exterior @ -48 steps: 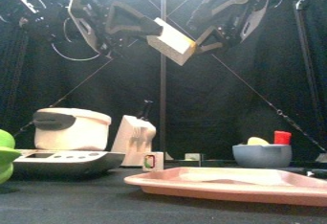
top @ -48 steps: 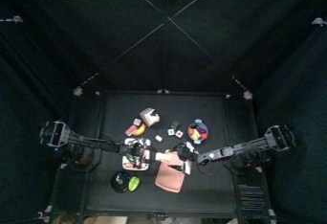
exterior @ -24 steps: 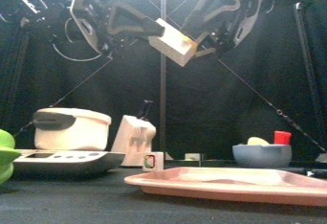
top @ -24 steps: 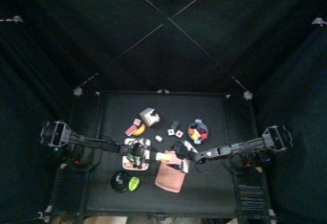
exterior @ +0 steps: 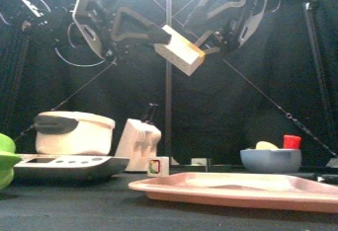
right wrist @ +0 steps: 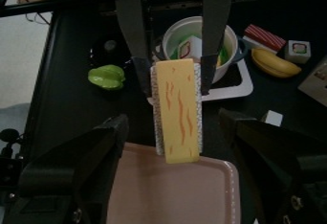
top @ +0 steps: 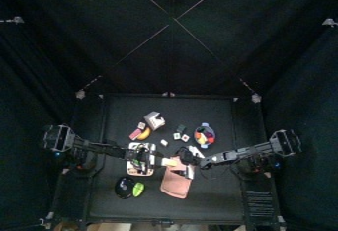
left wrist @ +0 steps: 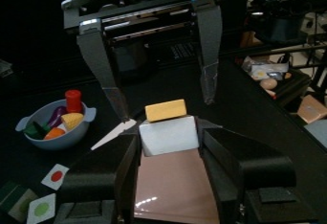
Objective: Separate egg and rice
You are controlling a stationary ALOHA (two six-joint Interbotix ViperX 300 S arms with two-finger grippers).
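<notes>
Egg-and-rice piece [exterior: 183, 49] held aloft over pink tray [exterior: 238, 189]; left gripper [left wrist: 163, 146] clamps white rice block, right gripper [right wrist: 177, 108] open around yellow egg slab, ready to close.

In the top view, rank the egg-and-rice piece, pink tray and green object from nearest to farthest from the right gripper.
1. egg-and-rice piece: between the right gripper's open fingers, over mid-table.
2. pink tray: just toward the table's front.
3. green object: front left, beyond the tray.
</notes>
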